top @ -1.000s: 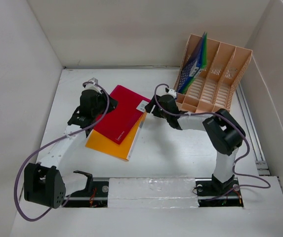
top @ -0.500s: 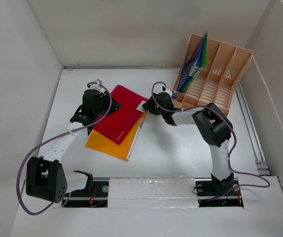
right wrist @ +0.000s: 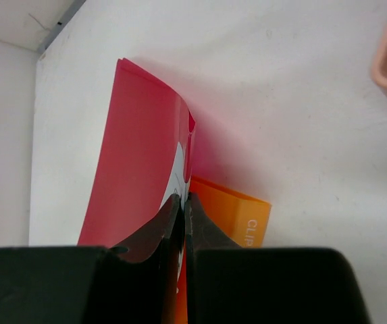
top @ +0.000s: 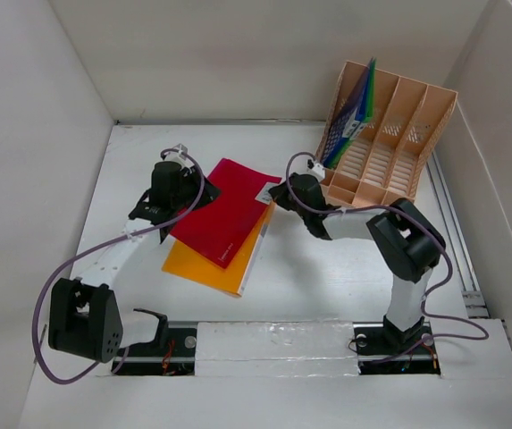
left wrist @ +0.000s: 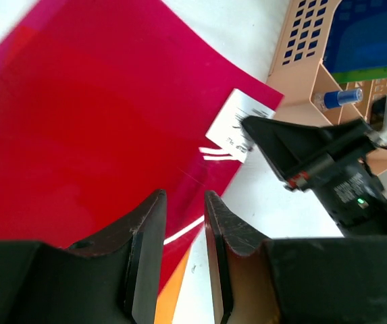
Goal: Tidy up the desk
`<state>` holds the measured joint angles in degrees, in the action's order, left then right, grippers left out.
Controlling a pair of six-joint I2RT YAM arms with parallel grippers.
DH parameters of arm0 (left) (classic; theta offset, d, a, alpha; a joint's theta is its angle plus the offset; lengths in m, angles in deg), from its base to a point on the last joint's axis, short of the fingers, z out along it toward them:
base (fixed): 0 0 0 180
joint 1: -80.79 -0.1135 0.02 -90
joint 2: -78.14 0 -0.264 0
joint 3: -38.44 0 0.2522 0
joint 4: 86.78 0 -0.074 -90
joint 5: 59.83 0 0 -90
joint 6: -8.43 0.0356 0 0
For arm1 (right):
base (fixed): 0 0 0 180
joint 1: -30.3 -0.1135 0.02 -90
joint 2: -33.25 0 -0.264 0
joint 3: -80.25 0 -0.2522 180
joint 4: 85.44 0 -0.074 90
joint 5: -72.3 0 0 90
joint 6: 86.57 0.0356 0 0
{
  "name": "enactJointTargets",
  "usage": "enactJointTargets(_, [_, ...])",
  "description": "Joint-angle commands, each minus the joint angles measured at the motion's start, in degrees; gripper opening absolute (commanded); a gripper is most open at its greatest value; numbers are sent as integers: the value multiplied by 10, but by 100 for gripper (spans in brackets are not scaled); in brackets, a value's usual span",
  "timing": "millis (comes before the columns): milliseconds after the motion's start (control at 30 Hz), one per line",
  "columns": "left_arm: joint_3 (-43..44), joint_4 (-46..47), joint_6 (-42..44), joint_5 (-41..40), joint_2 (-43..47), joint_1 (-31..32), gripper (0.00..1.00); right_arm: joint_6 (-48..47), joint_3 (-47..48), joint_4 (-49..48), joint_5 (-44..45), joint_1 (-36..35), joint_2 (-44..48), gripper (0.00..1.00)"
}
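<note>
A red folder (top: 224, 214) lies on an orange folder (top: 209, 266) on the white desk (top: 327, 268). My right gripper (top: 274, 193) is shut on the red folder's right corner, where a white label (left wrist: 228, 129) sits. In the right wrist view the gripper (right wrist: 183, 198) pinches the thin red sheet (right wrist: 139, 155), its corner raised off the orange folder (right wrist: 237, 216). My left gripper (top: 193, 197) is over the red folder's left part. In the left wrist view it (left wrist: 185, 196) stands open, with the red and orange folders showing in the gap.
A peach slotted file rack (top: 390, 147) stands at the back right with blue and green folders (top: 354, 112) in its left slot. A blue marker (left wrist: 338, 98) lies in the rack's front. White walls close three sides of the desk.
My right gripper has shut on the red folder's corner. That corner has lifted and the red folder has shifted slightly right. The left arm has barely moved.
</note>
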<state>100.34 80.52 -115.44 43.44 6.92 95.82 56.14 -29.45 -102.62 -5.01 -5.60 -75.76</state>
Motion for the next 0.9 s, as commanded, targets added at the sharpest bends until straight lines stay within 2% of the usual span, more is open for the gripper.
enactJointTargets(0, [26, 14, 6, 8, -7, 1, 25, -35, -36, -3, 38, -8, 52, 0])
enactJointTargets(233, [25, 4, 6, -20, -15, 1, 24, -43, -105, 3, -22, -8, 122, 0])
enactJointTargets(467, [24, -7, 6, -39, -24, 1, 24, -22, -212, -52, -196, 20, 227, 0])
enactJointTargets(533, [22, -5, 6, -39, -23, 1, 24, -23, -242, -54, -209, 27, 266, 0])
enactJointTargets(667, [25, -8, 6, -40, -28, 1, 24, -31, -257, -7, -236, 47, 331, 0])
enactJointTargets(733, [20, -9, 6, -37, -29, 1, 24, -49, -252, 60, -234, 61, 356, 0])
enactJointTargets(800, [19, -9, 6, -47, -29, 6, 24, -64, -250, 120, -231, 72, 362, 0])
enactJointTargets(867, [23, -25, 9, -59, -41, 27, 24, -69, -259, 134, -234, 94, 348, 0])
